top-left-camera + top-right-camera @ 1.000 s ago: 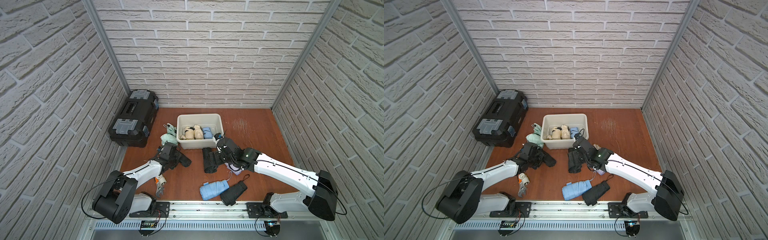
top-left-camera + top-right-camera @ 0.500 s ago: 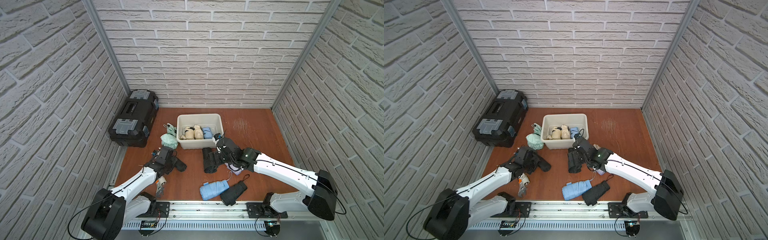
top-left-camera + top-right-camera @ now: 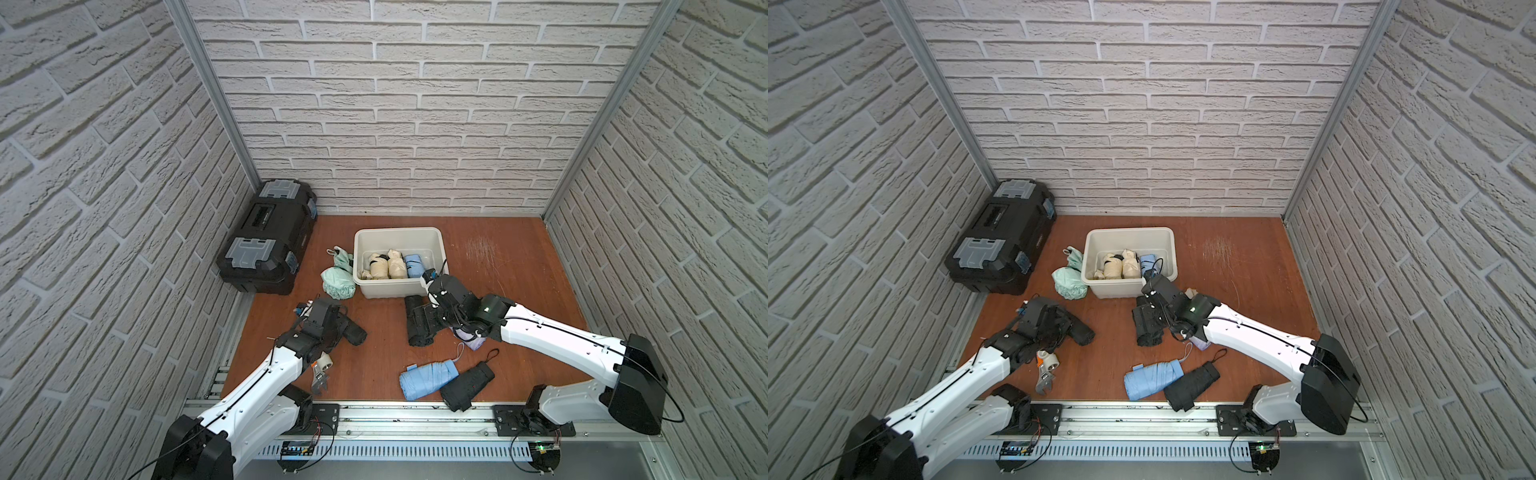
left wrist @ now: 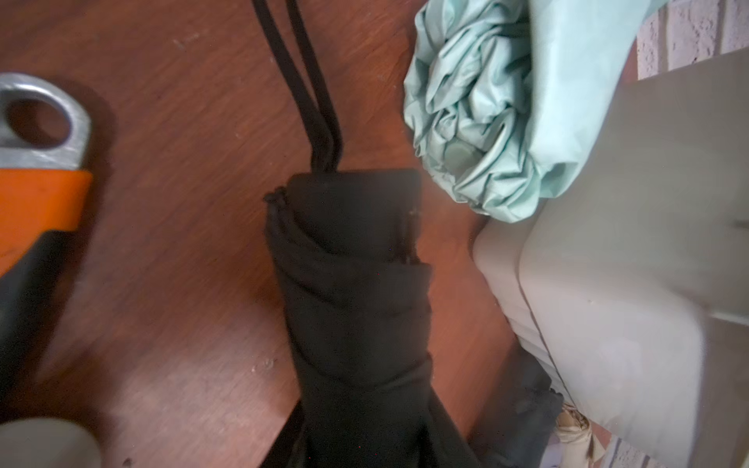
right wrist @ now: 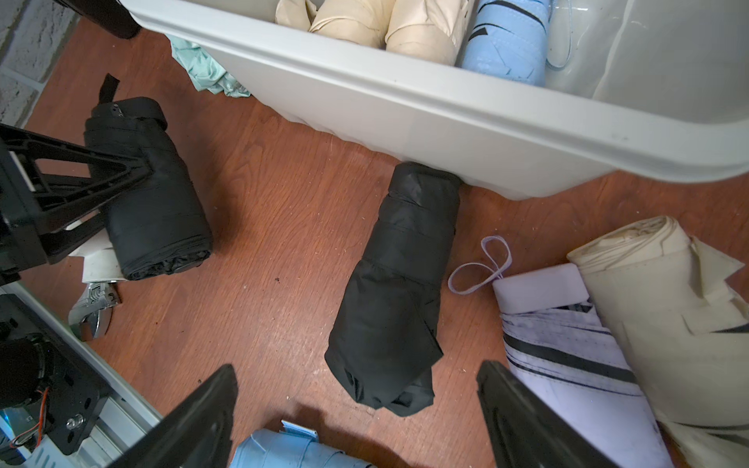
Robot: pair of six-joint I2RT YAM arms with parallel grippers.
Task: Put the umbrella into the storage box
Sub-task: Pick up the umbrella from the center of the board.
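Within left pincer [image 3: 337, 326], black umbrella [image 3: 355, 333]; strap end [image 4: 322, 156] toward toolbox [image 3: 270, 237]

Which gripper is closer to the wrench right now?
Left. The left gripper, shut on a black umbrella, is close beside the wrench; the right gripper hangs open far off, in front of the box.

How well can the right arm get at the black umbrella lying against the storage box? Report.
Probably yes. The right gripper hangs open over the black umbrella, bare floor on either side. One end sits under the storage box rim, and a striped umbrella lies close beside.
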